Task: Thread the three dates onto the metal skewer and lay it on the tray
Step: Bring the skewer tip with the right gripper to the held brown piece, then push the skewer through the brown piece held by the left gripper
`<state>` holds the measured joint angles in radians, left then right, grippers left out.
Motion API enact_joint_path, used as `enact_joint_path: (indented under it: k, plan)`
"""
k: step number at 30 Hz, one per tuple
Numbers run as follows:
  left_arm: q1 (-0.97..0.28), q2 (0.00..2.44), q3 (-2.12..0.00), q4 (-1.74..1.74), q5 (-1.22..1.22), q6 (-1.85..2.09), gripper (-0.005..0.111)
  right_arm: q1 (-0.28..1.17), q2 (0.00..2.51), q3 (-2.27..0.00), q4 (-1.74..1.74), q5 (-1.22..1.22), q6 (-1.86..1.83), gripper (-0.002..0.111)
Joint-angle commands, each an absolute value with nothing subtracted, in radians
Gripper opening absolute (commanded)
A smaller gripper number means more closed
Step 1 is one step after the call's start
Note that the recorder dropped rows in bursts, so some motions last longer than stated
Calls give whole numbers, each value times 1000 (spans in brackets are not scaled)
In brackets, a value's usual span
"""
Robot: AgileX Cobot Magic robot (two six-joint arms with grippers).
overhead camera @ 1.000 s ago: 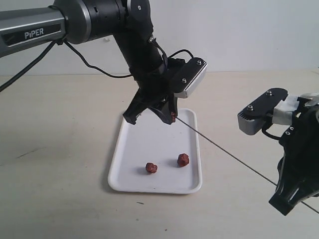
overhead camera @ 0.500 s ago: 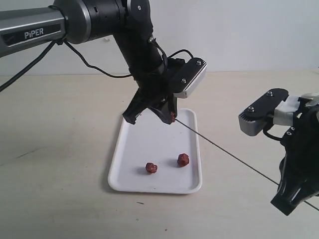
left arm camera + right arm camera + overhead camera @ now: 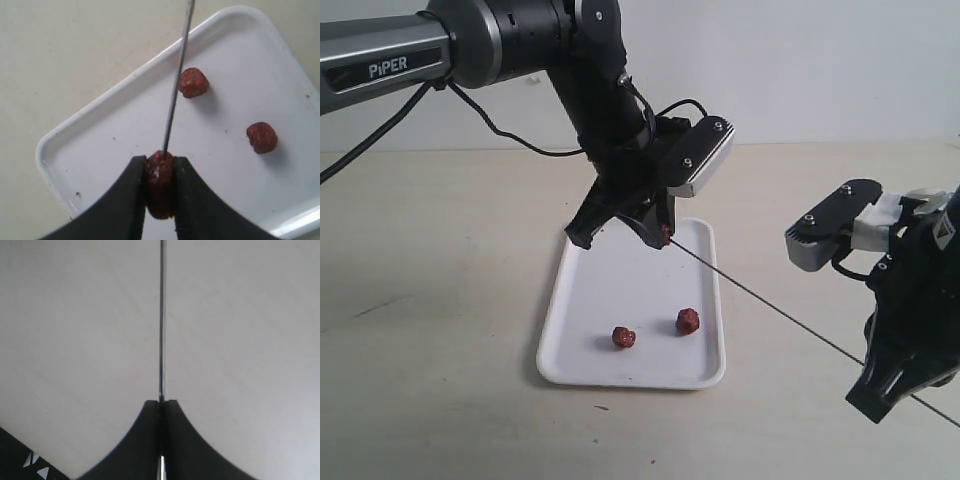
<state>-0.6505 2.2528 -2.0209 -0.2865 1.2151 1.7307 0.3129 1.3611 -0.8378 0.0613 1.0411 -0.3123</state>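
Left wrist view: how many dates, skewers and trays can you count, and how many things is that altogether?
Dates: 3
Skewer: 1
Tray: 1
Total: 5

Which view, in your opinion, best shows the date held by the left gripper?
The left wrist view: the held date sits close-up in the left gripper, the metal skewer touching it. The exterior view shows only a reddish speck; the right wrist view misses it.
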Motion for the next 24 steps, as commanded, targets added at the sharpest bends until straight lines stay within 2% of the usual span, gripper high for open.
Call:
enact_joint_path:
  k: [1,24]
  plan:
    - [-647,2241,-2020,-304,1221,1747,19,314,1391,-884,152,1024,-400,0]
    - [-651,2241,-2020,-416,1221,1799,19,314,1572,-1066,172,956,-419,0]
